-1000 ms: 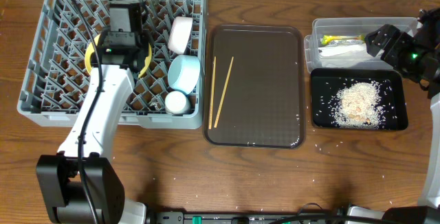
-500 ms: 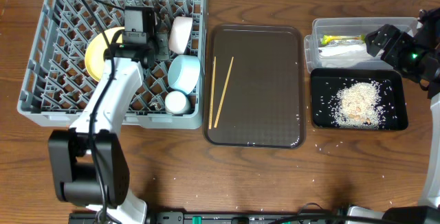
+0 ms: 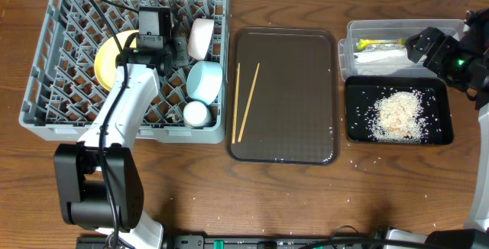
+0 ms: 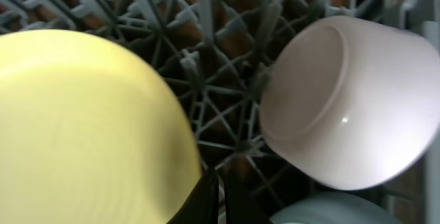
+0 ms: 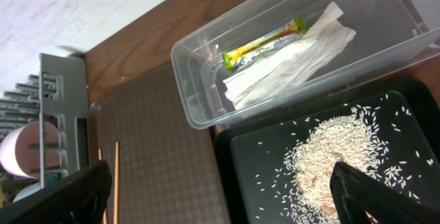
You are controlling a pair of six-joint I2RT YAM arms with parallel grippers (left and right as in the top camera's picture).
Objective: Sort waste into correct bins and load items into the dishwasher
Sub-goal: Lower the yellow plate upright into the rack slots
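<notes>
Wooden surface (image 3: 382, 195), dark brown, scattered with stray grains; pale mottled ground shows beyond its far edge.

Change since a second ago: left arm has shifted right, uncovering more of the pale yellow plate (image 3: 107, 62); its jaws have closed. All else is unmoved.

Left pincer (image 4: 216, 198): pressed together, holding nothing, plate rim just beside it, white bowl (image 4: 344, 100) near.
Around it: grey dish rack (image 3: 46, 104), also holding the light blue bowl (image 3: 205, 79) and small white cup (image 3: 196, 114).

Right pincer (image 3: 425, 48): spread wide, empty, over the clear tub (image 5: 199, 107).
Tub contents: snack wrapper (image 5: 265, 43), paper napkin (image 5: 289, 66).
Adjoining: black tray (image 3: 359, 130) with rice (image 3: 397, 115).

Between: brown tray (image 3: 290, 127) bearing two chopsticks (image 3: 246, 100).
</notes>
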